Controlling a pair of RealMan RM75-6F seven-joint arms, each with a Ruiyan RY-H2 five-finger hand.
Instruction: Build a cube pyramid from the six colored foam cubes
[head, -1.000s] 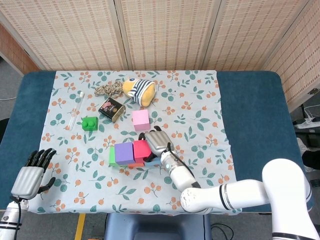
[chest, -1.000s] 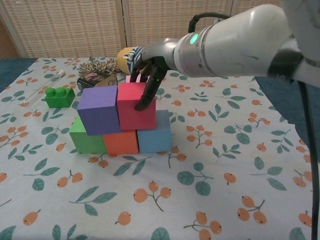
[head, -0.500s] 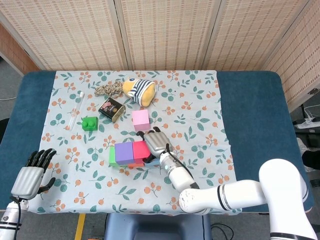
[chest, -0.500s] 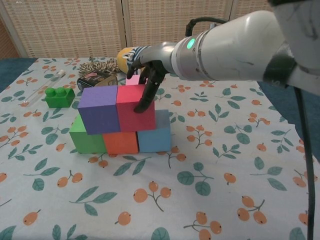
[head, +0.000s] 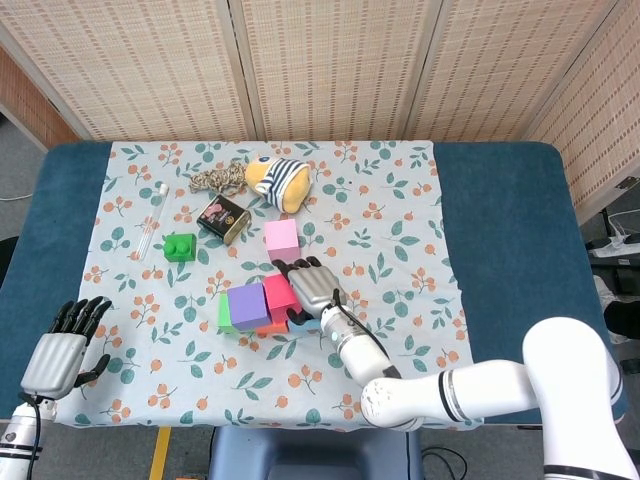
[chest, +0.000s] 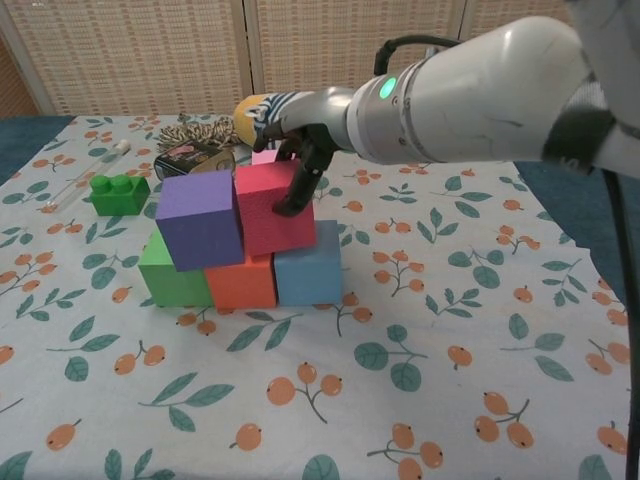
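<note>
A green cube (chest: 168, 278), an orange cube (chest: 241, 286) and a blue cube (chest: 309, 265) form a bottom row on the floral cloth. A purple cube (chest: 198, 218) and a red cube (chest: 264, 212) sit on top of them, both tilted slightly. My right hand (chest: 300, 140) reaches to the red cube from the right and is opening to let go of it, with dark fingers (chest: 294, 192) down its front face. In the head view the right hand (head: 308, 285) covers the red cube's right side. A pink cube (head: 282, 238) lies alone behind the stack. My left hand (head: 68, 345) hangs open at the near left, off the cloth.
A green toy brick (head: 180, 246), a dark tin (head: 223, 218), a striped plush toy (head: 278, 180), a chain (head: 215, 180) and a clear tube (head: 152, 220) lie behind and left of the stack. The cloth's near edge is close to the stack.
The red cube has tipped slightly under my right hand, nudging the purple cube into a tilt. The left hand has not moved.
</note>
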